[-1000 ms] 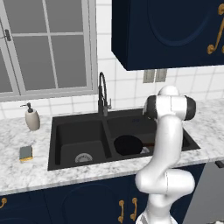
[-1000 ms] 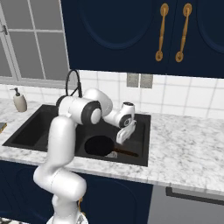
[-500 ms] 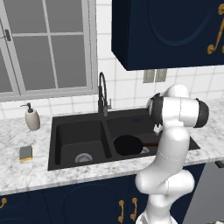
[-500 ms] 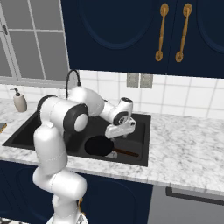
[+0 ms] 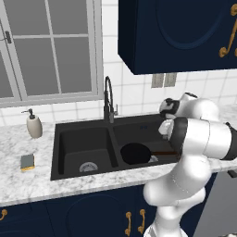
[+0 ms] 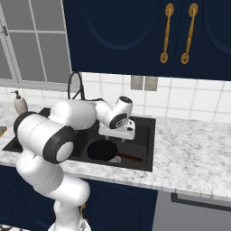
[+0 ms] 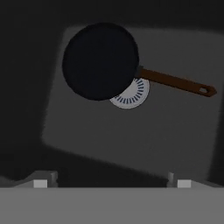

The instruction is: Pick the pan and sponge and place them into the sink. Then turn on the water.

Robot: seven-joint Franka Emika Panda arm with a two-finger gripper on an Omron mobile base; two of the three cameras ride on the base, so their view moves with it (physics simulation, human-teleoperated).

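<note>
The black pan (image 5: 135, 153) lies flat on the floor of the right basin of the sink (image 5: 83, 126), its brown handle (image 7: 175, 82) pointing right. In the hand view the pan (image 7: 100, 61) partly covers the round drain (image 7: 131, 94). My gripper (image 6: 117, 132) hangs above that basin, apart from the pan, open, with nothing between its fingertips (image 7: 40, 183). The sponge (image 5: 27, 161) rests on the marble counter left of the sink. No water is in view at the black faucet (image 5: 109, 98).
A beige soap bottle (image 5: 33, 125) stands behind the sponge by the window. Dark wall cabinets (image 5: 176, 32) hang above the right half of the counter. The left basin (image 5: 85, 150) holds only its drain. My own white arm (image 5: 203, 139) bulks at the sink's right front corner.
The arm's upper links have swung round toward the front of the sink and the hand has shifted a little left over the right basin. The pan has not moved.
</note>
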